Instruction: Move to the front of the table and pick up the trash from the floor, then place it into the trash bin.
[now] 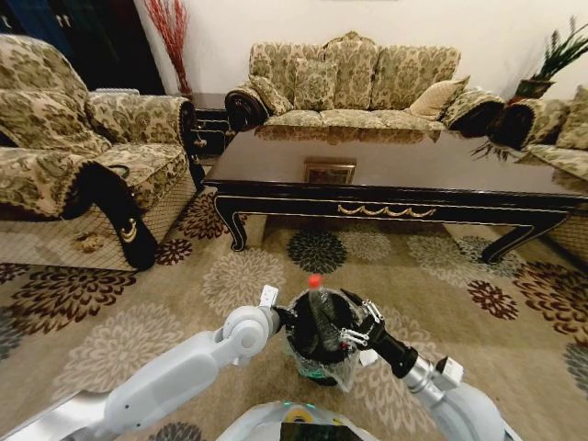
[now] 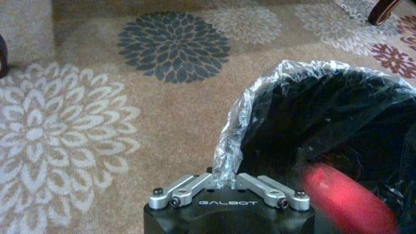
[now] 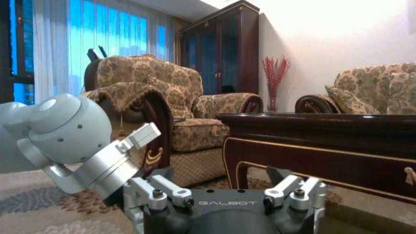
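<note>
The black trash bin [image 1: 323, 369] with its clear liner stands on the flower-patterned floor [image 1: 138, 340], just in front of me. A bottle with a red cap [image 1: 314, 280] is dropping into the bin; its cap is a red blur [image 2: 344, 200] in the left wrist view. My left gripper [image 1: 292, 322] sits at the bin's left rim [image 2: 260, 97], its linkages folded shut over the liner edge. My right gripper [image 1: 349, 333] hangs at the right rim, open with nothing between its fingers [image 3: 286, 180]. The long dark table [image 1: 395, 170] stands beyond.
A patterned armchair [image 1: 73, 138] stands at the left, a sofa [image 1: 358, 83] behind the table, another seat [image 1: 560, 129] at the right. A small dark side table [image 1: 209, 115] fills the corner. Open carpet lies between me and the table.
</note>
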Robot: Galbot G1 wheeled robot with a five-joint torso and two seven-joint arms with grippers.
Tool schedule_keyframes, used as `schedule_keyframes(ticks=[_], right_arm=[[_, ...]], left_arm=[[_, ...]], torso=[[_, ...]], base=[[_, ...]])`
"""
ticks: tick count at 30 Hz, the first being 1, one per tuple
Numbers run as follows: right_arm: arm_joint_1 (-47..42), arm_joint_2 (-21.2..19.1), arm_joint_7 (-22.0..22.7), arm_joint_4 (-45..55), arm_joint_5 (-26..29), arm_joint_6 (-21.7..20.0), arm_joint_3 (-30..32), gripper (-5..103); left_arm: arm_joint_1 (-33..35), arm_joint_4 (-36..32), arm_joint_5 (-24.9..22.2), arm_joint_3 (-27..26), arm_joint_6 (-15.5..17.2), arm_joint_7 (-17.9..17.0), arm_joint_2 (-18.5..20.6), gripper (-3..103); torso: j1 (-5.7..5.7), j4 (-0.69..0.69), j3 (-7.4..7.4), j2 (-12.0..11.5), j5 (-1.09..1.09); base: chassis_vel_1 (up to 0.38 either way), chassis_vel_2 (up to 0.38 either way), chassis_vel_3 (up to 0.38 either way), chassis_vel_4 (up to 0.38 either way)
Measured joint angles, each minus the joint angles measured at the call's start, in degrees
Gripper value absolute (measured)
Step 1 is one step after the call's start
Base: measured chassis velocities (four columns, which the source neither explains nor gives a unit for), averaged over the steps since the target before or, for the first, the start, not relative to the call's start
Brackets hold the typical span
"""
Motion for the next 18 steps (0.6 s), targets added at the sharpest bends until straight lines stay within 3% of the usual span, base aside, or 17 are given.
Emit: schedule_keyframes(ticks=[5, 18], right_arm=[[0.02, 0.04, 0.14, 0.0, 0.07, -0.5, -0.04, 100], [0.25, 0.26, 2.87, 0.2, 1.08, -1.66, 0.16, 100]], left_arm=[[1.46, 0.03, 0.86, -0.91, 0.0, 0.14, 0.34, 2], [4.51, -0.73, 1.58, -4.43, 0.0, 0.65, 2.26, 2]], torso=[[0.0, 0.01, 0.0, 0.0, 0.0], [0.0, 0.0, 0.0, 0.0, -0.01]], base=[[0.0, 0.0, 0.0, 0.0], [0.0, 0.0, 0.0, 0.0]])
